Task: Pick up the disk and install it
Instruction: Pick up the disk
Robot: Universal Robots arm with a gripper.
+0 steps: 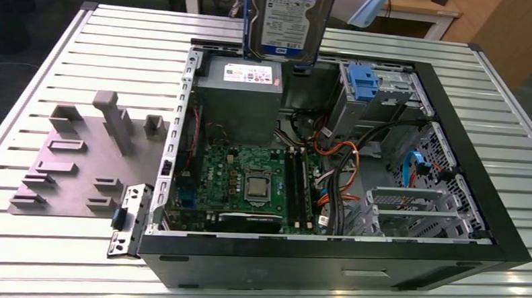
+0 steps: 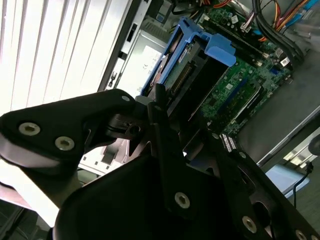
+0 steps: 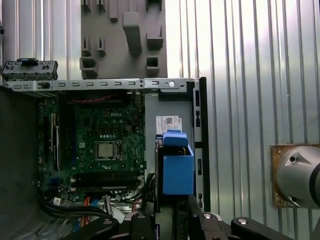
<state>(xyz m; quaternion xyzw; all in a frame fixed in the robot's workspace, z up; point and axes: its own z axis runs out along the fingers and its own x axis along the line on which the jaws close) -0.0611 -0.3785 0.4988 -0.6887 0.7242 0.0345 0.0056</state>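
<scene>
Disk [image 1: 294,19] is airborne, label face to the exterior camera, hanging above the tabletop's [image 1: 46,260] far edge, over the back wall of the PC case [image 1: 333,260]. End effector [image 3: 174,220] is clenched on it; in the first wrist view the drive sits edge-on between the black fingers.

Handling, my read: dense for its size, rigid metal body, shock-sensitive. Bare metal faces are likely slick, and the blue plastic carrier flexes. Best hold is across the stiff long edges, clear of the connector end and the underside board. Don't bump it.

Exterior view, left to right:
- grey fixture plate [image 1: 77,168] at the tabletop's left edge, matte, blocky uprights and slots
- ribbed aluminium slats, shiny
- case: black painted shell, perforated sheet-steel frame
- green motherboard [image 1: 246,182], socket in the middle
- grey boxy power supply [image 1: 237,94], white sticker
- orange/black cable bundle [image 1: 338,152], soft, a snag risk
- lone blue bracket [image 1: 363,82] in the upper bay
- bare steel drive cage [image 1: 411,209] at the case's right wall
</scene>
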